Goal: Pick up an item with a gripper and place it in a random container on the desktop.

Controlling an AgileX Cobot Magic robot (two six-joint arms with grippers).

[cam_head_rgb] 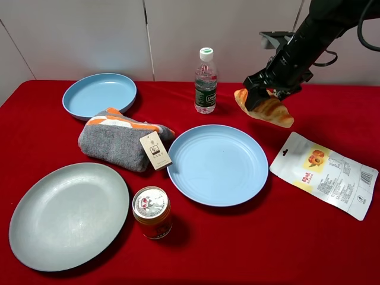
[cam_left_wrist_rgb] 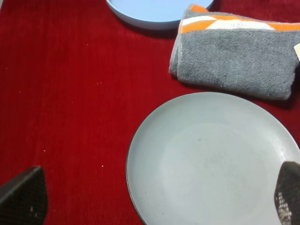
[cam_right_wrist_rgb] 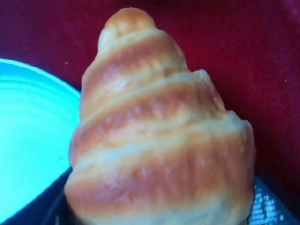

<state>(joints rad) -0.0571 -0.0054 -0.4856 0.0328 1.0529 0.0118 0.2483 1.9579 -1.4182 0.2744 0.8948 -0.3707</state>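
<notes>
My right gripper [cam_head_rgb: 265,94] is shut on the golden-brown croissant [cam_head_rgb: 268,109] and holds it above the red cloth, just past the far right rim of the light-blue flat plate [cam_head_rgb: 217,163]. In the right wrist view the croissant [cam_right_wrist_rgb: 159,136] fills the frame, with the plate's rim [cam_right_wrist_rgb: 28,140] beside it. My left gripper is out of the high view; in the left wrist view its two fingertips [cam_left_wrist_rgb: 21,197] stand wide apart and empty over the grey-green plate [cam_left_wrist_rgb: 211,159].
A deeper blue dish [cam_head_rgb: 100,94] sits at the back left, a folded grey-and-orange towel [cam_head_rgb: 122,138] beside it. A water bottle [cam_head_rgb: 205,81] stands at the back. A silver-lidded can [cam_head_rgb: 152,212] is at the front, a white snack pouch [cam_head_rgb: 325,173] at the right.
</notes>
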